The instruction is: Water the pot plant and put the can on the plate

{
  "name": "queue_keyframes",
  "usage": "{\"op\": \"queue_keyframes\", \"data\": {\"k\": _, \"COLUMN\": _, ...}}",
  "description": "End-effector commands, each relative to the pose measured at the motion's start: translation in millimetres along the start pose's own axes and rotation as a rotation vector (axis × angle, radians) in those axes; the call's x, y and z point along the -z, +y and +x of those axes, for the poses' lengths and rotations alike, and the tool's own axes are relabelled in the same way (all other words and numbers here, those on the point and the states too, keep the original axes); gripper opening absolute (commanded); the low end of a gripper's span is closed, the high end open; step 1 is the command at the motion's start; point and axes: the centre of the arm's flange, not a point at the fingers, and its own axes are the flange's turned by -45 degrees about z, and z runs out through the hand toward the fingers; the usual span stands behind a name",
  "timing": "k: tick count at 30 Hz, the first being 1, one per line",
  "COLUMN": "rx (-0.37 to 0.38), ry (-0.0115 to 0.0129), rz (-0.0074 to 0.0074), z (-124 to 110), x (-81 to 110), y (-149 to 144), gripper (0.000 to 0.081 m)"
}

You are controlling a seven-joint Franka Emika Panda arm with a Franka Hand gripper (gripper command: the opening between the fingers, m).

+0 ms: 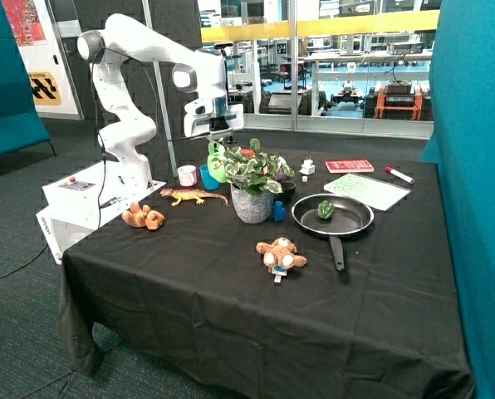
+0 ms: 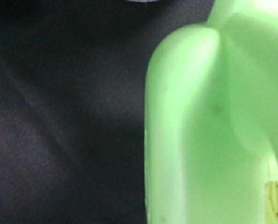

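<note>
The pot plant [image 1: 253, 179], with green-and-white leaves in a grey pot, stands mid-table. Just behind it, on the robot's side, is the light-green can [image 1: 218, 163], next to a blue cup [image 1: 208, 177]. My gripper [image 1: 220, 133] hangs directly over the can, right at its top; whether it grips the can is not visible. In the wrist view the can [image 2: 213, 130] fills one side at very close range, with black cloth [image 2: 59, 116] beside it. The plate is hidden or out of view.
A white mug [image 1: 187, 174] and a toy lizard [image 1: 194, 196] lie near the cup. A frying pan [image 1: 332, 216] holding a green item sits beside the plant. Two plush toys [image 1: 143, 217] [image 1: 281, 255], a red book [image 1: 349, 165], a white mat [image 1: 366, 190] and a marker [image 1: 399, 174] are spread around.
</note>
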Motion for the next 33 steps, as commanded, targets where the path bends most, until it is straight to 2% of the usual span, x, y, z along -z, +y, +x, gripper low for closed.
{"op": "queue_keyframes", "data": {"k": 1, "rx": 0.01, "ry": -0.0015, "rz": 0.0014, "z": 0.8, "x": -2.2, "y": -1.1, "gripper": 0.0}}
{"op": "queue_keyframes", "data": {"k": 16, "rx": 0.069, "ry": -0.0014, "rz": 0.0014, "z": 0.9, "x": -3.4, "y": -19.9, "gripper": 0.0}}
{"op": "queue_keyframes", "data": {"k": 24, "rx": 0.068, "ry": -0.0014, "rz": 0.0014, "z": 2.4, "x": -1.6, "y": -22.9, "gripper": 0.0}}
{"op": "queue_keyframes", "data": {"k": 33, "rx": 0.04, "ry": -0.0014, "rz": 0.0014, "z": 6.5, "x": -0.6, "y": -9.1, "gripper": 0.0}}
